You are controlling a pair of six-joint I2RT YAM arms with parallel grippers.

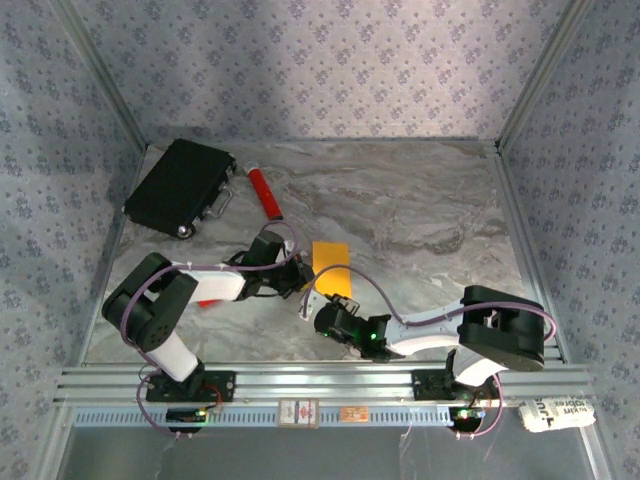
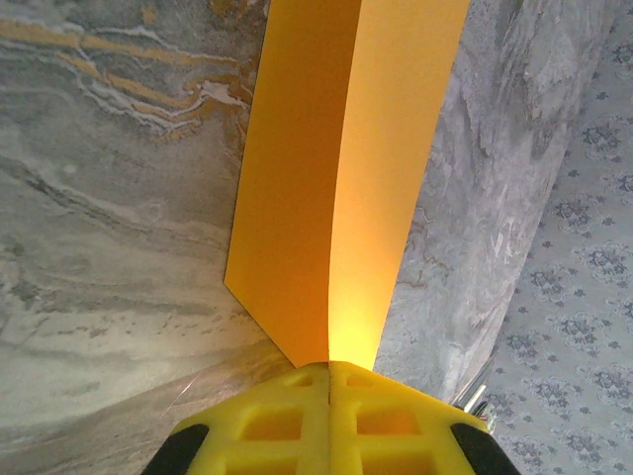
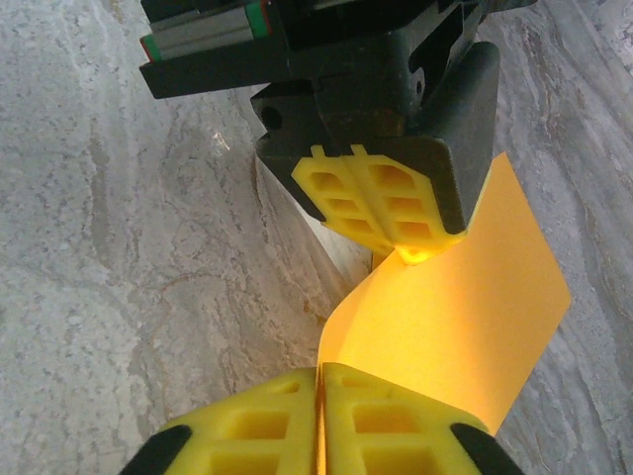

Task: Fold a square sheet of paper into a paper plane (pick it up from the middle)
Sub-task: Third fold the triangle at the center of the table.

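The thin orange-yellow square sheet of paper [image 1: 331, 258] sits near the middle of the grey marbled surface [image 1: 430, 220], bent lengthwise into two panels. The left tool [image 2: 328, 368], at the sheet's 7 o'clock corner, has its yellow jaws pressed together on the end of that bend. The right tool [image 3: 318, 381], at the sheet's 6 o'clock, is clamped on the paper's edge just beside it. A black rectangular case [image 1: 180, 187] lies toward 10 o'clock, with a red cylinder [image 1: 266, 194] beside it.
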